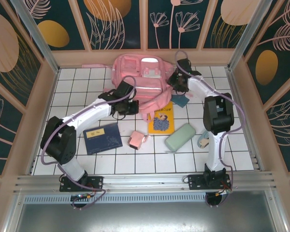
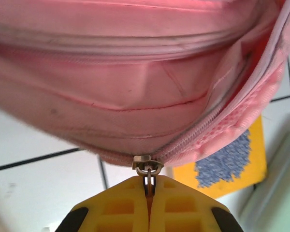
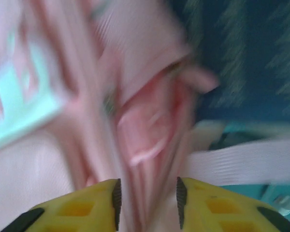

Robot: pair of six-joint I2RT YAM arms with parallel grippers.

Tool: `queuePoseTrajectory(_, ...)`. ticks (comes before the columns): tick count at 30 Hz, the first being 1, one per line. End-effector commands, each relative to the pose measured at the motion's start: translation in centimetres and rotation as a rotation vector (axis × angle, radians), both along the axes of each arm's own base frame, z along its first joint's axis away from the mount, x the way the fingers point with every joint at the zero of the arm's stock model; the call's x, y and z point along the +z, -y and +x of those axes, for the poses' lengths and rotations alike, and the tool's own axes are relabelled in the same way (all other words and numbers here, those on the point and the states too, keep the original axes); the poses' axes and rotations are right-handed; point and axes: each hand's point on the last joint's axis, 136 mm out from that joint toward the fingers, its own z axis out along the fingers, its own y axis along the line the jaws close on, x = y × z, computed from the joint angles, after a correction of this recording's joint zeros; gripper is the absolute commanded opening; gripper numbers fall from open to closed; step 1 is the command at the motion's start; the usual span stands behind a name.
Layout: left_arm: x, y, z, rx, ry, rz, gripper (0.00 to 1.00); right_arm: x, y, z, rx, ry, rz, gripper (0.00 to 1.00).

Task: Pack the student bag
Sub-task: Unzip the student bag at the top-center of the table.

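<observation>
The student bag [image 1: 137, 79] lies at the far middle of the white tiled table [image 1: 82, 79], front pockets facing up, its near edge hanging over the far end of a yellow book [image 1: 162, 118].

The left gripper [image 1: 134, 107] sits at the bag's near-left edge. In the left wrist view its yellow fingers [image 2: 121, 208] are pressed fully together, pinching the metal zipper pull [image 2: 148, 169] between their tips. The slider sits at the low point of the bag's [image 2: 135, 96] sagging edge, with zipper teeth running up to the right from it. The yellow book [image 2: 232, 164] shows beyond the bag on the right of that view.

The right gripper [image 1: 176, 77] is at the bag's right side, near the far edge of the table. The right wrist view is heavily blurred. Its fingers [image 3: 87, 208] stand partly apart with a clear gap, and a fold of the bag's [image 3: 145, 116] pink fabric runs down through that gap. No pinch on it can be made out.

Nearer on the table lie a dark blue book [image 1: 102, 137] to the left, a small pink pouch [image 1: 137, 140] in the middle and a pale green pencil case [image 1: 180, 137] to the right, all apart from the bag. A teal item [image 1: 180, 100] lies just beside the bag's right edge, under the right arm.
</observation>
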Motion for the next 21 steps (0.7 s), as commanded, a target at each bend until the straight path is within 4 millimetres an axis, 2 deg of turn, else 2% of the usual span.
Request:
queuePoseTrajectory(1, -0.4, 3.3, -0.5, -0.037, -0.062, -0.067, 0.0, 5.2, 3.9, 1.5, -0.105, 0.161, -0.083, 0.49)
queuePoseTrajectory(4, -1.4, 4.1, -0.7, -0.06, -0.08, -0.062, 0.0, 5.9, 3.9, -1.5, -0.107, 0.142, -0.046, 0.52)
queuePoseTrajectory(7, -2.1, 4.2, -0.8, -0.069, -0.091, -0.049, 0.0, 5.6, 2.1, -5.3, -0.063, 0.106, 0.07, 0.53)
queuePoseTrajectory(11, -2.6, 4.0, -1.0, -0.075, -0.098, -0.041, 0.0, 4.6, -2.4, -10.7, 0.013, 0.028, 0.212, 0.55)
queuePoseTrajectory(14, -2.7, 4.1, -1.2, -0.081, -0.101, -0.044, 0.0, 3.4, -6.0, -13.8, 0.066, -0.043, 0.285, 0.55)
queuePoseTrajectory(18, -3.0, 3.9, -1.3, -0.077, -0.104, -0.037, 0.0, 2.2, -10.3, -16.3, 0.131, -0.119, 0.369, 0.57)
queuePoseTrajectory(21, -3.2, 3.6, -1.4, -0.073, -0.108, -0.027, 0.0, 1.0, -11.8, -17.0, 0.139, -0.17, 0.377, 0.58)
